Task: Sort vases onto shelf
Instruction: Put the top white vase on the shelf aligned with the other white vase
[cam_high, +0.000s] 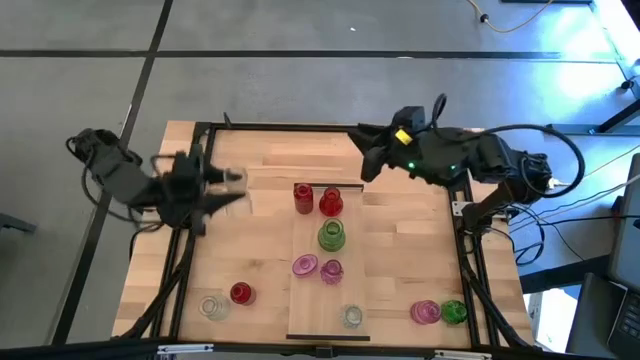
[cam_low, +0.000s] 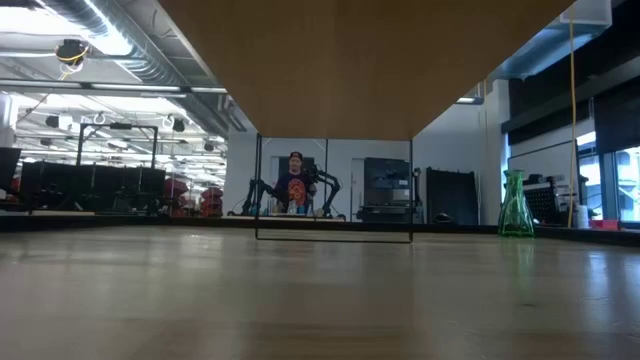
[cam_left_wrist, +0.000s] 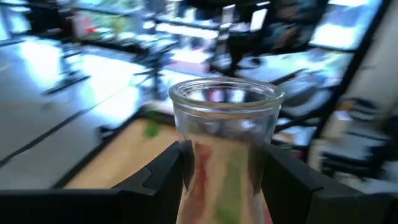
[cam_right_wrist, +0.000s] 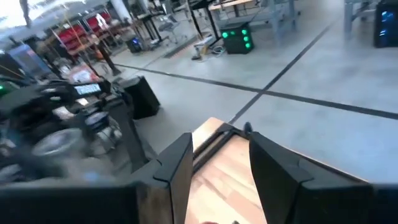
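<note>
Six vases stand on the shelf (cam_high: 300, 300); more sit on the worktop (cam_high: 400, 260) either side. The left hand (cam_high: 232, 183), over the worktop's left, grips a clear vase (cam_left_wrist: 225, 149). The right hand (cam_high: 365, 150), at the far edge, stands part-open, holding nothing

My left claw (cam_left_wrist: 227, 171) has matt black plastic fingers (cam_left_wrist: 163, 175) pressed on a clear vase (cam_left_wrist: 225, 149) of smooth, glossy glass. The tabletop (cam_high: 410, 265) is pale butcher-block wood with a satin sheen; the shelf (cam_high: 305, 300) is lighter, smooth wood. Most of the other vases (cam_high: 331, 236) are translucent coloured glass.
</note>
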